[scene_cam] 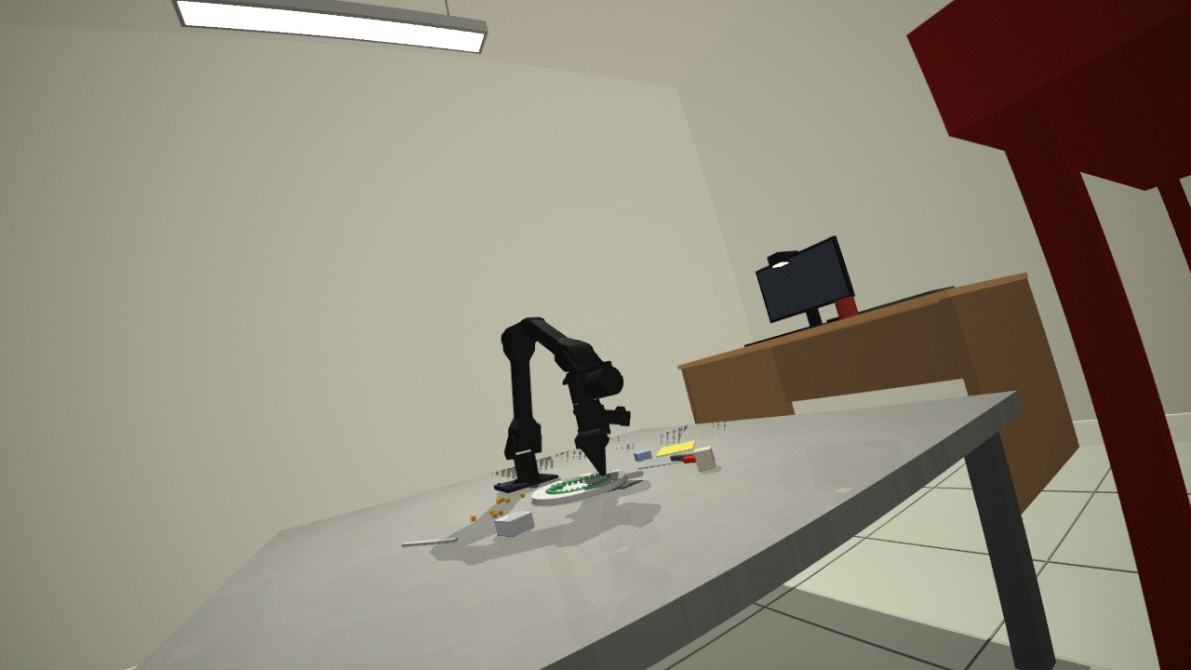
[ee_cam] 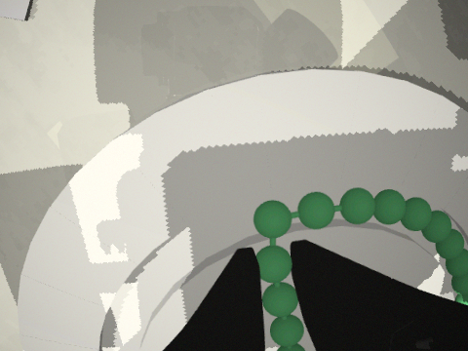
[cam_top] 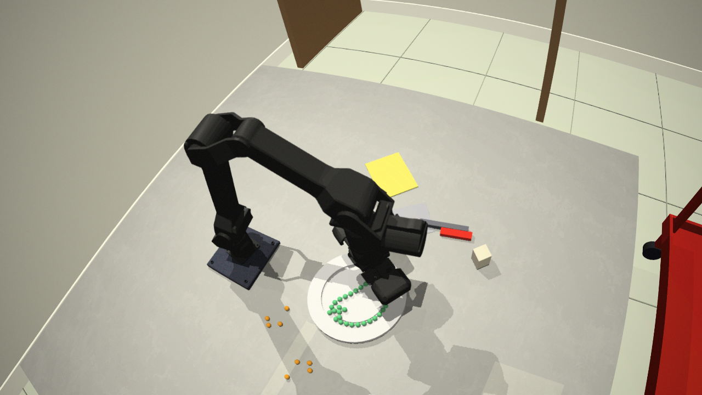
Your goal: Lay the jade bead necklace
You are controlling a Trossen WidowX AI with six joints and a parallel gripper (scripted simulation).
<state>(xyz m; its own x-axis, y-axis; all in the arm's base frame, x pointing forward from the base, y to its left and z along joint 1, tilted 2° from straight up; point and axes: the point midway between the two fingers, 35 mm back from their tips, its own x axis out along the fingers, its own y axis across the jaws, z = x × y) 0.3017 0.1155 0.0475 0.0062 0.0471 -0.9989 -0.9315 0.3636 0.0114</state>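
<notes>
The jade bead necklace point(cam_top: 357, 324) point(scene_cam: 554, 489) point(ee_cam: 358, 206) lies on the round white bead board point(cam_top: 318, 321) point(scene_cam: 574, 499) point(ee_cam: 273, 102). One run curves along the front; another crosses the inner floor, and several beads bunch at the left in the top view. My gripper point(scene_cam: 602, 473) point(ee_cam: 272, 259) points down at the board's right part and is shut on the necklace: in the wrist view a bead sits between the fingertips. The corner bead just beyond the tips stands inside the rim, outward of the groove line. The arm hides part of the necklace in the top view.
Orange beads point(cam_top: 280, 324) lie scattered left and front-left of the board. A beige cube point(cam_top: 481, 256) point(scene_cam: 705, 458), a red piece point(cam_top: 455, 233) and a yellow sheet point(cam_top: 392, 174) lie on the far side. A pale box point(scene_cam: 514, 523) and a thin rod point(scene_cam: 428, 542) lie nearer the exterior camera.
</notes>
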